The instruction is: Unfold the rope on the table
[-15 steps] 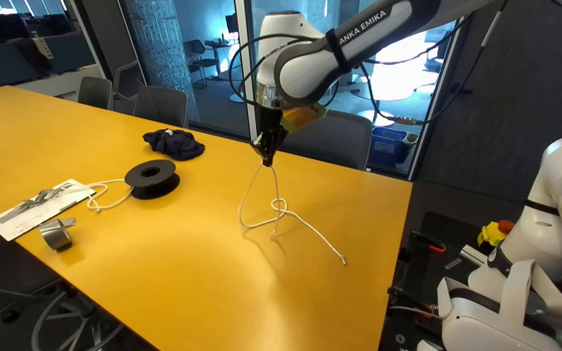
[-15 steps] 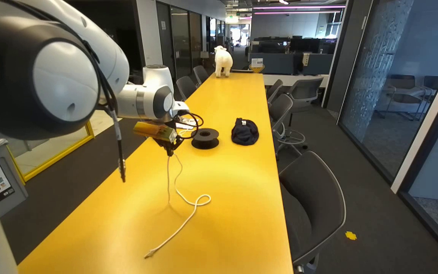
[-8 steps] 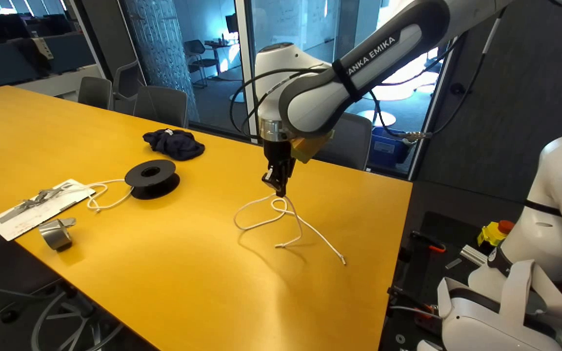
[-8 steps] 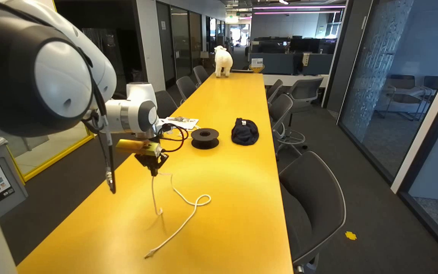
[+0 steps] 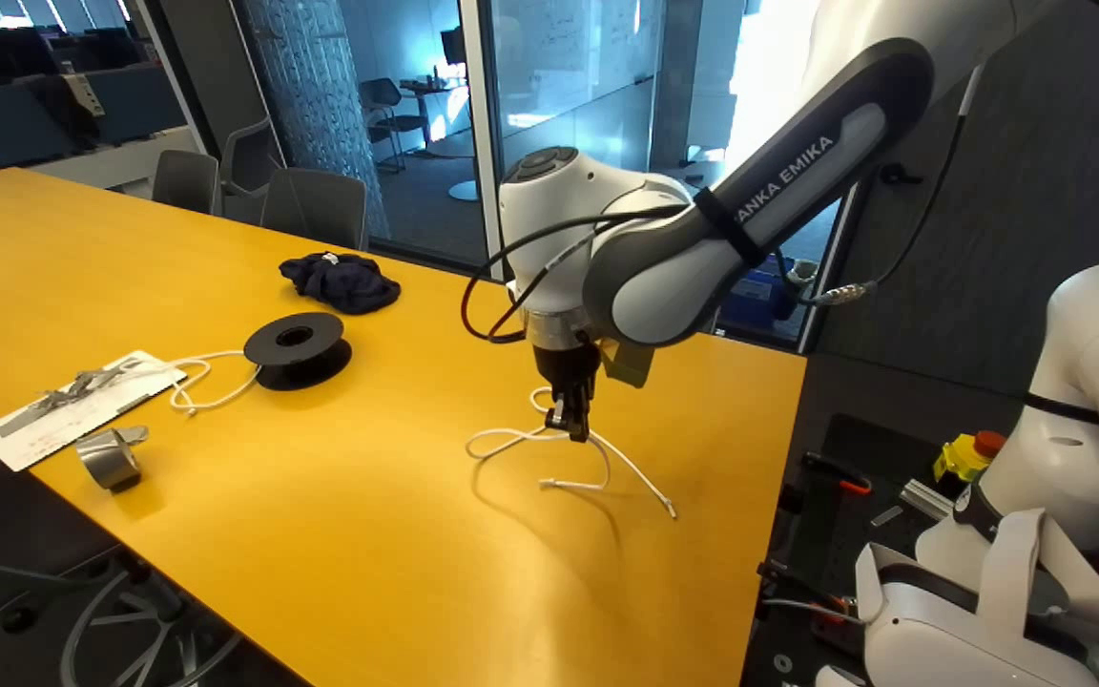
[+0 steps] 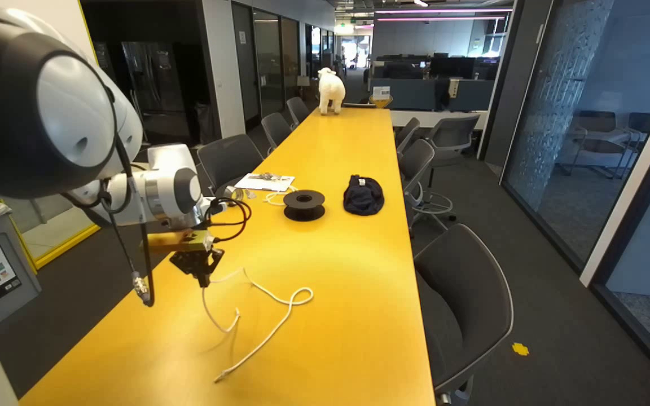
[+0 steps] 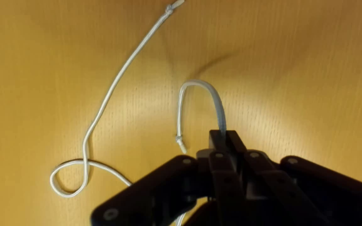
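The rope, a thin cream cord [image 5: 633, 470], also shows in the other exterior view [image 6: 269, 338] and in the wrist view [image 7: 118, 76]. Part of it lies on the yellow-orange table [image 5: 368, 544], with one small crossed loop and a knotted end. My gripper [image 5: 579, 434], also seen in an exterior view [image 6: 203, 283], is low above the table. In the wrist view its fingertips [image 7: 223, 135] are shut on the rope. A short knotted tail hangs from them and curves down to the table. The rope's stretch behind the gripper is partly hidden in the wrist view.
A black spool [image 5: 297, 348] stands on the table beside a loose white cable [image 5: 211, 405]. A flat white item [image 5: 82, 410], a silver tape roll [image 5: 111, 460] and dark cloth [image 5: 340, 281] lie farther along. Grey chairs [image 6: 466, 304] line the table's edges.
My gripper has come down toward the table and moved nearer the robot's base, holding the rope. The hanging tail now bends on the table. The crossed loop and far knotted end stay put.
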`<state>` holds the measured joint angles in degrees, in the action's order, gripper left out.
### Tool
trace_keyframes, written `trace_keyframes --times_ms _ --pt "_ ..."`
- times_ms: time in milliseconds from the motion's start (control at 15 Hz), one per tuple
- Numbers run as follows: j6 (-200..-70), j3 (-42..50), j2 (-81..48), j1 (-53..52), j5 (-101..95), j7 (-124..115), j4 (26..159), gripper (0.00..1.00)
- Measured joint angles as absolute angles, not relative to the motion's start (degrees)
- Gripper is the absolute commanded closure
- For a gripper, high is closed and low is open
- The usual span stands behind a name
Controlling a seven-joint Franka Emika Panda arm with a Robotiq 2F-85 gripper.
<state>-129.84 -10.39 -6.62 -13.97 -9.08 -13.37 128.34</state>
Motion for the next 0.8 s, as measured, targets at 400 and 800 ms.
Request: trace_keyframes --times_ms 400,800 --pt "-132.2 -14.6 -5.4 -16.6 -6.6 -13.4 133.5 0.93" --pt "-134.6 -16.5 -4.5 -16.9 0.6 -11.6 135.7 0.63"
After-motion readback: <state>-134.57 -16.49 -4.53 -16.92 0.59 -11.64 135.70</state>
